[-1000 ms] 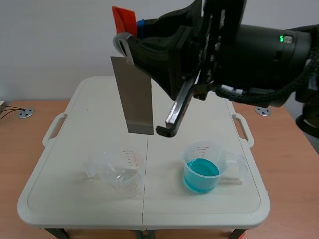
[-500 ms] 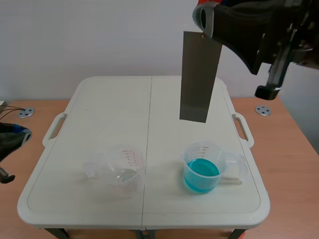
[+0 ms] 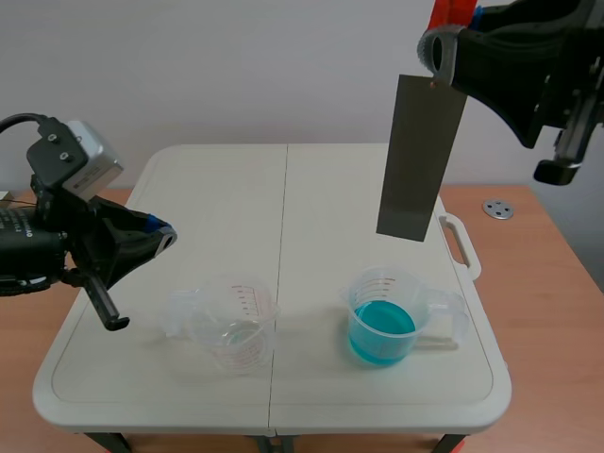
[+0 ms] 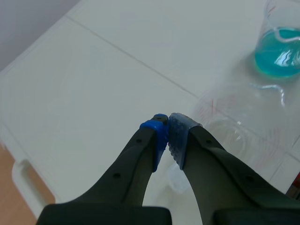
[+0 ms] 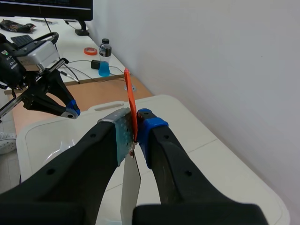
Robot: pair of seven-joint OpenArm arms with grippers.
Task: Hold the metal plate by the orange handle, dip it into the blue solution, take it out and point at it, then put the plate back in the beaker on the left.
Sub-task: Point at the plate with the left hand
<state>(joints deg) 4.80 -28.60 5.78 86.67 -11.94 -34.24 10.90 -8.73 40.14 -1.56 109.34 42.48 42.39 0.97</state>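
A grey metal plate hangs upright in the air, above and a little right of the beaker of blue solution. My right gripper is shut on its orange handle at the top right of the scene view. In the right wrist view the orange handle is pinched between the pads, with the plate hanging below. The clear beaker stands at the left front. My left gripper hovers shut left of it, holding nothing. From the left wrist, the left gripper is beside the clear beaker.
The white folding table has moulded handles on both sides. A wooden desk surrounds it, with a metal disc at the right. The right wrist view shows the left arm and a bottle on a far desk.
The right arm carried the plate from the table's left-middle to the right, over the blue beaker. The left arm came in from the left toward the clear beaker.
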